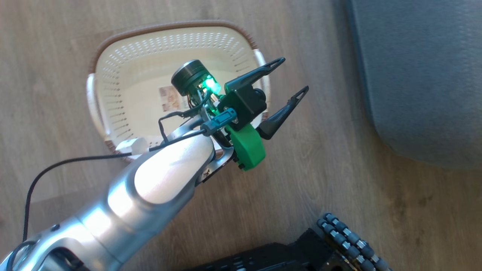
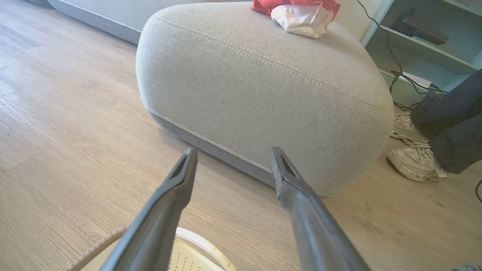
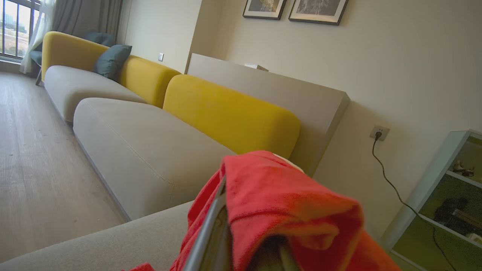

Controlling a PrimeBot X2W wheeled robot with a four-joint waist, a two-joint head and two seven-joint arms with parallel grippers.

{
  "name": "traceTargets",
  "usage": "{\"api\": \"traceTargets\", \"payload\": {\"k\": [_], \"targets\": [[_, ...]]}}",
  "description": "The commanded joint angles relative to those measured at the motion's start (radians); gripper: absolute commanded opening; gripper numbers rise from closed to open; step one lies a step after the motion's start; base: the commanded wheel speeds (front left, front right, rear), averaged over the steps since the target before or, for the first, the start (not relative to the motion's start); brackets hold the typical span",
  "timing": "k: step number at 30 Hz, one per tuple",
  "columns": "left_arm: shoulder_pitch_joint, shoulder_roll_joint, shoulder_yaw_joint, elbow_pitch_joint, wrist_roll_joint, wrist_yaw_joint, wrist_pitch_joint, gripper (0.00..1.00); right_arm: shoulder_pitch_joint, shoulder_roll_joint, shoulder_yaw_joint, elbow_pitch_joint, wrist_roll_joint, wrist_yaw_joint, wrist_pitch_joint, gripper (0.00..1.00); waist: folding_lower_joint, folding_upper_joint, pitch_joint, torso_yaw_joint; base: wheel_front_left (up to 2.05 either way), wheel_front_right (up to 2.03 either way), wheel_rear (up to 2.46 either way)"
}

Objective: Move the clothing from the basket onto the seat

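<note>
The cream basket (image 1: 124,75) stands on the wood floor with nothing in it but the label (image 1: 169,98) on its base. My left gripper (image 1: 295,74) hovers over its right rim, open, with nothing between the fingers. In the left wrist view this gripper (image 2: 233,150) points at the grey seat (image 2: 263,86), and the basket rim (image 2: 196,241) lies just below. Red and white clothing (image 2: 297,11) lies on the seat's far end. My right gripper (image 3: 241,195) is over the seat (image 3: 94,244), wrapped in red clothing (image 3: 286,195); one finger (image 3: 211,226) leans inward, shut on the fabric.
The seat's corner (image 1: 421,75) is to the right of the basket. A person's legs (image 2: 452,128) and pale shoes (image 2: 414,162) are beside the seat's far end, near a shelf unit (image 2: 425,41) with cables. My own base (image 1: 301,252) sits near the bottom edge. Yellow sofa backs (image 3: 226,116) line the wall.
</note>
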Motion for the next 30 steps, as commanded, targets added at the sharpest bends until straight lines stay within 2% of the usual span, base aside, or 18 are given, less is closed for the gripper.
{"api": "traceTargets", "payload": {"k": [1,4,9,10,11,12,13,15,24,30], "targets": [[0.011,0.005,0.023,-0.04,-0.002,0.014,-0.013,1.0,0.003,-0.022,-0.009,-0.002,-0.012,0.007,0.002,0.0,-0.0001,0.0,0.017,0.04,0.0,0.0,0.0],[0.02,0.015,0.025,-0.04,-0.004,0.02,-0.018,1.0,0.016,0.016,-0.007,0.05,-0.017,0.007,-0.004,0.0,-0.0001,0.0,0.023,0.059,0.0,0.0,0.0],[0.012,0.011,0.034,-0.047,-0.005,0.026,-0.029,1.0,0.076,0.04,-0.007,0.15,-0.006,0.007,-0.027,0.0,-0.0001,0.0,0.018,0.089,0.0,0.0,0.0],[0.011,0.01,0.038,-0.049,-0.006,0.029,-0.031,1.0,0.091,0.04,-0.003,0.165,-0.001,0.007,-0.032,0.06,-0.0001,0.0,0.017,0.092,0.0,0.0,0.0],[0.011,0.01,0.038,-0.049,-0.006,0.029,-0.031,1.0,0.091,0.04,-0.003,0.165,-0.001,0.007,-0.032,0.06,-0.0001,0.0,0.017,0.092,0.0,0.0,0.0],[0.012,0.008,0.039,-0.048,-0.006,0.03,-0.033,1.0,0.106,0.042,0.003,0.177,0.008,0.007,-0.036,0.3,-0.0001,0.0,0.016,0.094,0.0,0.0,0.0],[0.013,0.007,0.04,-0.047,-0.007,0.03,-0.035,1.0,0.121,0.043,0.013,0.188,0.017,0.007,-0.039,0.46,-0.0001,0.0,0.014,0.095,0.0,0.0,0.0],[0.019,0.004,0.042,-0.043,-0.009,0.032,-0.038,1.0,0.149,0.051,0.028,0.202,0.045,0.007,-0.043,1.0,-0.0001,0.0,0.01,0.094,0.0,0.0,0.0],[0.022,-0.007,0.036,-0.026,-0.01,0.025,-0.045,1.0,0.376,0.097,0.09,0.06,0.184,0.007,-0.044,1.0,-0.0001,0.0,-0.045,0.083,0.0,0.0,0.0],[0.046,-0.01,0.061,-0.01,-0.024,0.03,-0.048,1.0,0.528,0.156,0.144,-0.073,0.217,0.007,-0.044,1.0,-0.0001,0.0,-0.097,0.077,0.0,0.0,0.0]]}}
